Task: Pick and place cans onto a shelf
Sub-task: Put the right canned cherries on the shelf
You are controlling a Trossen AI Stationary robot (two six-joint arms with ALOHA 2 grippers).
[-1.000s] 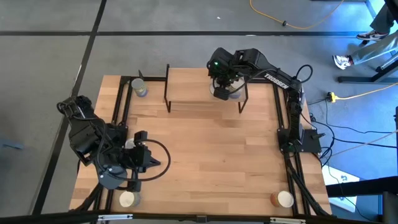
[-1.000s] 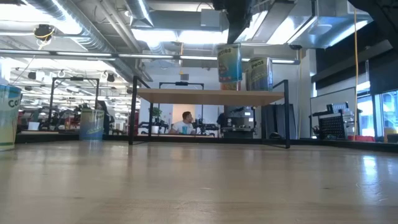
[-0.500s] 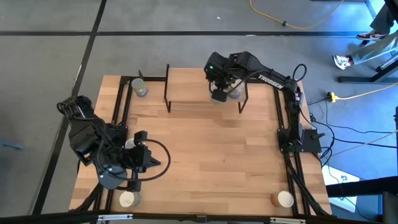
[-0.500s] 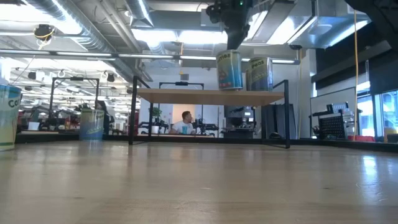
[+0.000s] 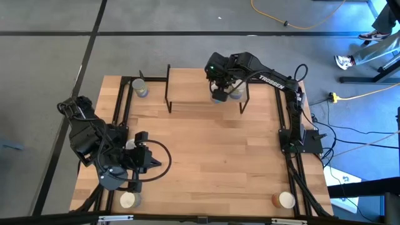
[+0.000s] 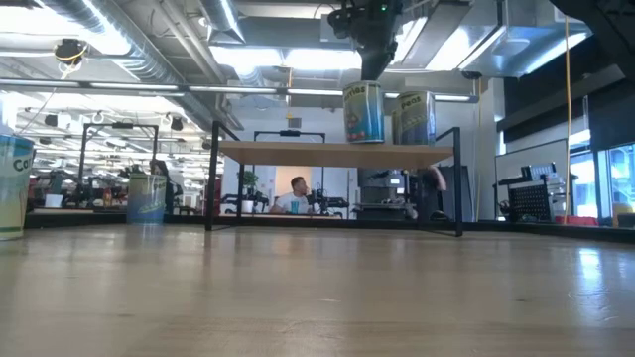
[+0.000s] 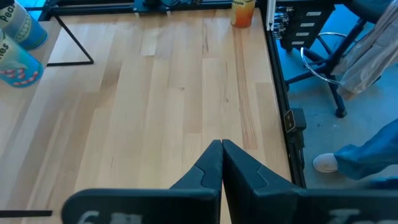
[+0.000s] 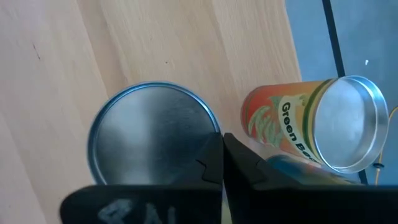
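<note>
Right wrist view: cans silver-topped, one orange-labelled.

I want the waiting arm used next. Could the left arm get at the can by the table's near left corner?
Probably yes: the left gripper is shut, holds nothing, and that can stands upright close beside it, with nothing between.
</note>
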